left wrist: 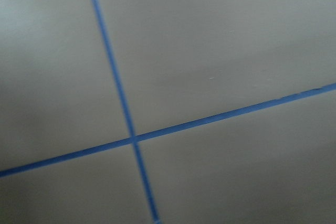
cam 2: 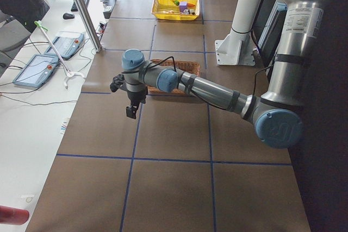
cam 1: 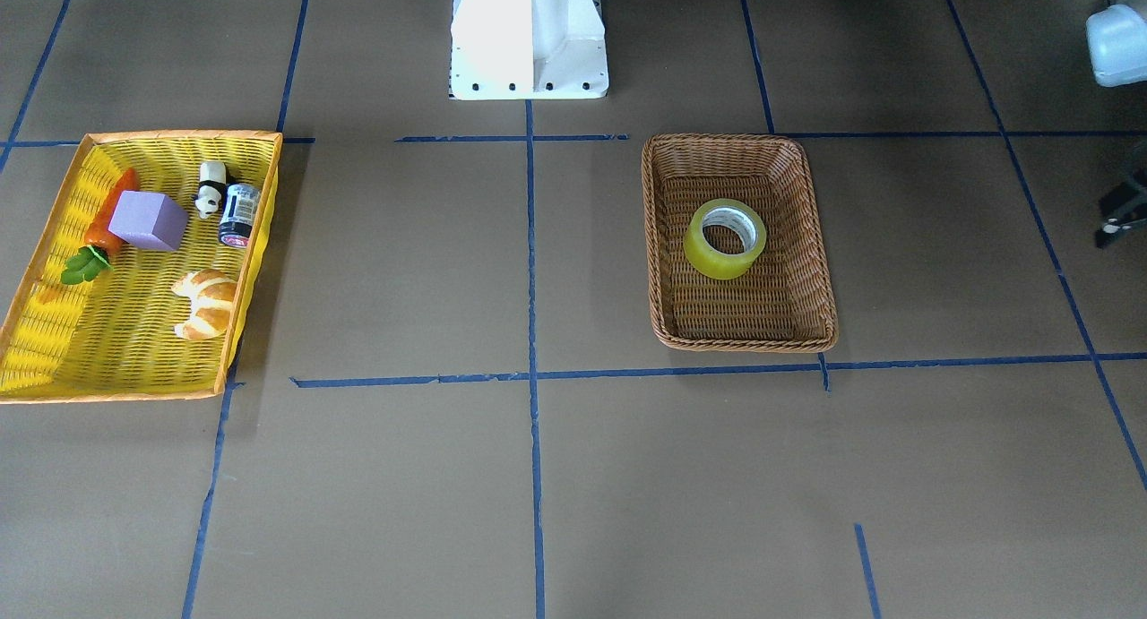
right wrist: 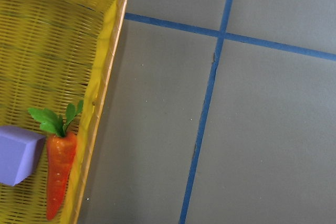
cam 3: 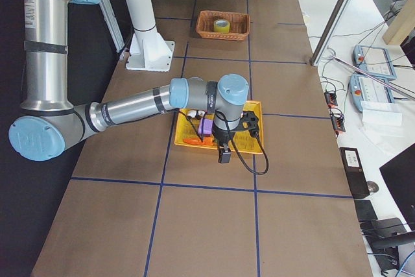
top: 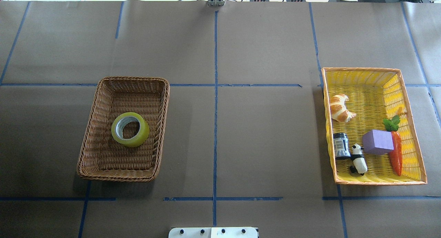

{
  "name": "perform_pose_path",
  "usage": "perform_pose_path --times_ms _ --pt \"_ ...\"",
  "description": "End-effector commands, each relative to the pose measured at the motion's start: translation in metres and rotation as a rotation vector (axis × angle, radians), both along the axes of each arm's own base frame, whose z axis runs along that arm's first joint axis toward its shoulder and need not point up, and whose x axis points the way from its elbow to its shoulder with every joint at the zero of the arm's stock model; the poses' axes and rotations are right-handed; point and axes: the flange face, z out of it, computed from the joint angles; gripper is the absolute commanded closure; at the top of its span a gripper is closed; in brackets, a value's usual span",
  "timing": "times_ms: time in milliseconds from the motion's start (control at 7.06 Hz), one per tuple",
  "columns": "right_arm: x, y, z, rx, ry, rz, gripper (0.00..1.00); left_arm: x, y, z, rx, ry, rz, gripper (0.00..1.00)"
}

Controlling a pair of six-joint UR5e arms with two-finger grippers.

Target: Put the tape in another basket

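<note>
The tape (cam 1: 724, 239) is a yellow-green roll lying flat in the middle of the brown wicker basket (cam 1: 739, 341). Both show from overhead, the tape (top: 130, 129) inside the basket (top: 117, 177). My left gripper (cam 2: 131, 112) hangs over bare table beyond the wicker basket's outer side, away from the tape. My right gripper (cam 3: 224, 156) hangs over bare table beyond the outer edge of the yellow basket (cam 3: 256, 148). Both grippers are open. Neither wrist view shows fingers.
The yellow basket (top: 361, 69) with an orange rim holds a carrot (top: 397, 153), a purple block (top: 377, 141), a toy panda (top: 358, 158), a small can (top: 341, 145) and a croissant (top: 339, 109). Blue tape lines cross the brown table. The robot's white base (cam 1: 529, 37) stands between the baskets.
</note>
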Motion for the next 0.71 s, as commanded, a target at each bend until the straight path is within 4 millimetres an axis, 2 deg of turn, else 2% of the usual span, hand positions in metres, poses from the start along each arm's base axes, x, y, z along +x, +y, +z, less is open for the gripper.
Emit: perform_pose_path --times_ms 0,283,425,567 --pt "0.001 0.002 0.043 -0.016 0.003 0.063 0.01 -0.03 0.045 0.052 -0.069 0.004 -0.022 0.0" --pt "0.001 0.006 0.048 -0.037 0.009 0.083 0.0 -0.031 0.07 0.088 -0.142 -0.008 -0.027 0.0" --pt "0.001 0.007 0.049 -0.04 0.008 0.083 0.0 -0.03 0.076 0.089 -0.136 -0.002 -0.024 0.0" --pt "0.001 0.008 0.051 -0.044 0.005 0.083 0.0 -0.03 0.073 0.081 -0.12 -0.007 -0.024 0.0"
